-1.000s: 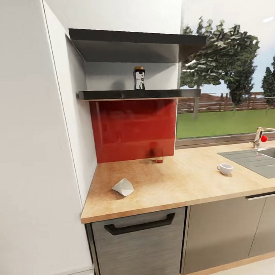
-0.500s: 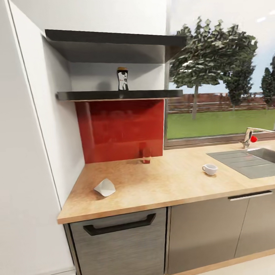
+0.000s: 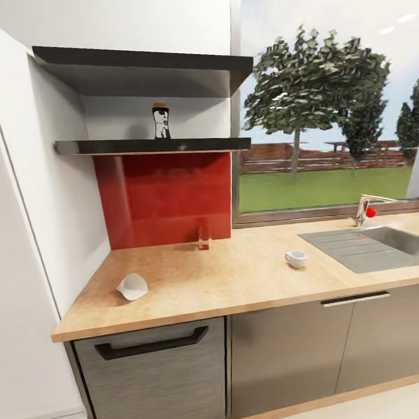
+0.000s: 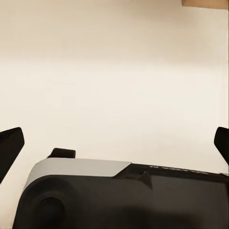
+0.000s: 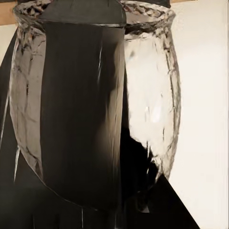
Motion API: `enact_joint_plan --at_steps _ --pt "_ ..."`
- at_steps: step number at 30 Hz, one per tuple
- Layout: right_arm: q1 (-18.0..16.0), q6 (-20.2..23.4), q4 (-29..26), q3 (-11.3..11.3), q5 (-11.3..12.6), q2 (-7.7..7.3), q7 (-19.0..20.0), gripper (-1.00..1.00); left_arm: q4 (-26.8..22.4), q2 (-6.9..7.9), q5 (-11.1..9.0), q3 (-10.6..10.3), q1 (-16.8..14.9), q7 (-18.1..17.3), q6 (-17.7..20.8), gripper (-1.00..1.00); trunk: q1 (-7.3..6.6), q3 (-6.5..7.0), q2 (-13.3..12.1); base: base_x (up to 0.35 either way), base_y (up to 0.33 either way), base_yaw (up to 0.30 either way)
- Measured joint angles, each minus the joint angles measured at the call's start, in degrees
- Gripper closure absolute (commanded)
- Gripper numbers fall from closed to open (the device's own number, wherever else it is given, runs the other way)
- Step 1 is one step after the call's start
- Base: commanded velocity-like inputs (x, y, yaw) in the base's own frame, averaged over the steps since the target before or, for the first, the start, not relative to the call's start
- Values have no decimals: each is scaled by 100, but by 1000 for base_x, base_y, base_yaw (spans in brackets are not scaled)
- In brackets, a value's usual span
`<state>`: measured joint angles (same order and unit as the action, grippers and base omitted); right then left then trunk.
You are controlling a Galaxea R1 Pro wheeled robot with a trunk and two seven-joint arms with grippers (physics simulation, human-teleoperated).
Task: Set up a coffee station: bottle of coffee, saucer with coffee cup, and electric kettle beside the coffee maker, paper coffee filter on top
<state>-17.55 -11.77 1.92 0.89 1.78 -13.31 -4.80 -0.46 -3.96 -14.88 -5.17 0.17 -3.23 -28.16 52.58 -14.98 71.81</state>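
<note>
- The kettle (image 5: 95, 109), rounded, dark and glassy, sits right up against your right wrist camera. It looks carried, but the fingers themselves are hidden, so you cannot tell whether they clamp it.
- Your left gripper (image 4: 114, 143) has its fingertips (image 4: 10, 143) spread wide, with pale blank surface between and beyond them and a large dark and grey body across the lower part of the view.
- The bottle of coffee (image 3: 161, 121) stands upright on the lower board of the kitchen shelf (image 3: 147, 145), well away from both grippers.
- On the countertop (image 3: 248, 280) the paper filter (image 3: 133, 287) lies near the left end, and the coffee cup (image 3: 296, 258) stands close to the sink (image 3: 380, 243).
- Over the last second the whole head view slid: shelf, filter and cup all drifted left together. That is your camera moving rightward, not the things.
- Judgement: you are travelling along the counter toward the kettle's spot.
</note>
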Motion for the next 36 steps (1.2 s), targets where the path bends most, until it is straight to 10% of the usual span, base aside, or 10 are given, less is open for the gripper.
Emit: enact_joint_plan --at_steps 36 --pt "6 -6 0 -2 3 13 12 100 -2 0 -1 0 0 -2 0 -100 0 0 0 0 -335 34"
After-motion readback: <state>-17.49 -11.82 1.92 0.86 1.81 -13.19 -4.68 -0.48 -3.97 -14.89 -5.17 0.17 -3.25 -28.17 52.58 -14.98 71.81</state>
